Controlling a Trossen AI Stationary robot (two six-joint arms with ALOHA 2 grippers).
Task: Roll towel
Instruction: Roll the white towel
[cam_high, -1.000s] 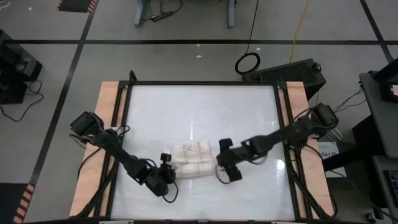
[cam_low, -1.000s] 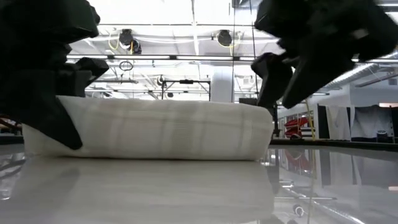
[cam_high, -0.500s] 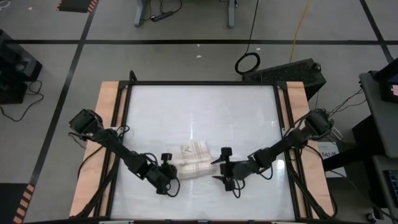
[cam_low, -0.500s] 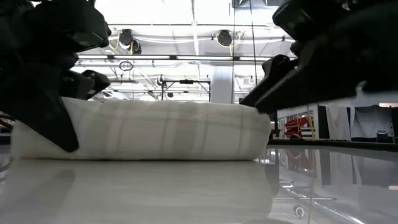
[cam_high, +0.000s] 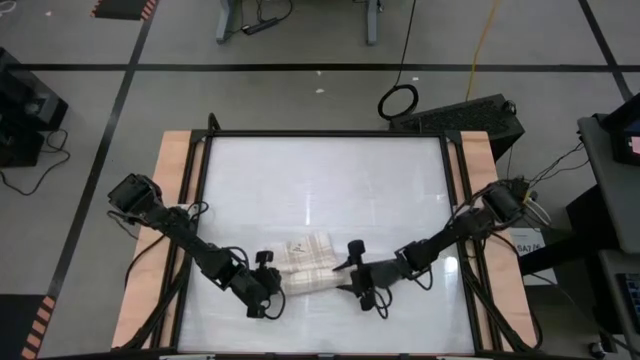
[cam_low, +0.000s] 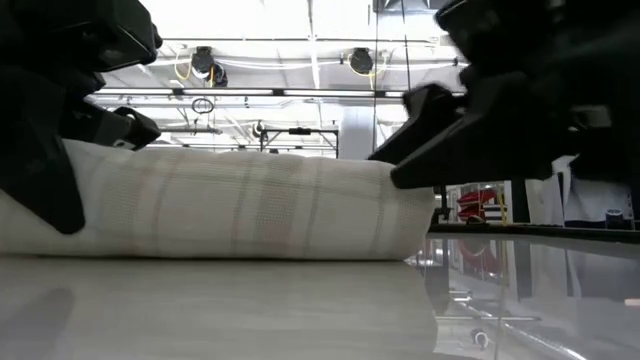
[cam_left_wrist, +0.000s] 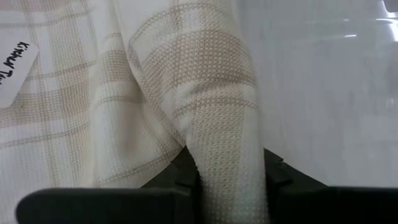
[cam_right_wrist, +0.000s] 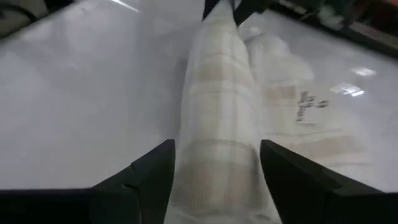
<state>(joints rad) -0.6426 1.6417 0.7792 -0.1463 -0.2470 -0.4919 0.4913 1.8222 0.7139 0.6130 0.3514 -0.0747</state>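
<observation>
The cream plaid towel (cam_high: 306, 265) lies near the table's front, partly rolled. Its roll (cam_low: 240, 205) rests on the glossy table top, and a flat part with a small written tag (cam_left_wrist: 13, 67) lies on the far side of the roll. My left gripper (cam_high: 272, 280) is at the roll's left end, shut on cloth (cam_left_wrist: 227, 155). My right gripper (cam_high: 355, 273) is open at the roll's right end, one finger (cam_right_wrist: 146, 171) on each side of the roll (cam_right_wrist: 217, 124). My left gripper pinches a raised fold of the towel (cam_left_wrist: 227, 168) at the roll's left end between its two fingers. The fingers come steeply down from the table's left, along the roll. The rest of the towel lies on the table. Of my right gripper, I cannot tell whether its fingers touch the roll.
The white table top (cam_high: 320, 180) has free room on its far half and to the right of the arms. Wooden side rails (cam_high: 170, 200) border it left and right. Cables and equipment lie on the floor beyond the far edge.
Both grippers have moved a little toward the table's near edge, and the towel roll has come with them. My right arm has dropped lower, its gripper staying open around the roll's right end.
</observation>
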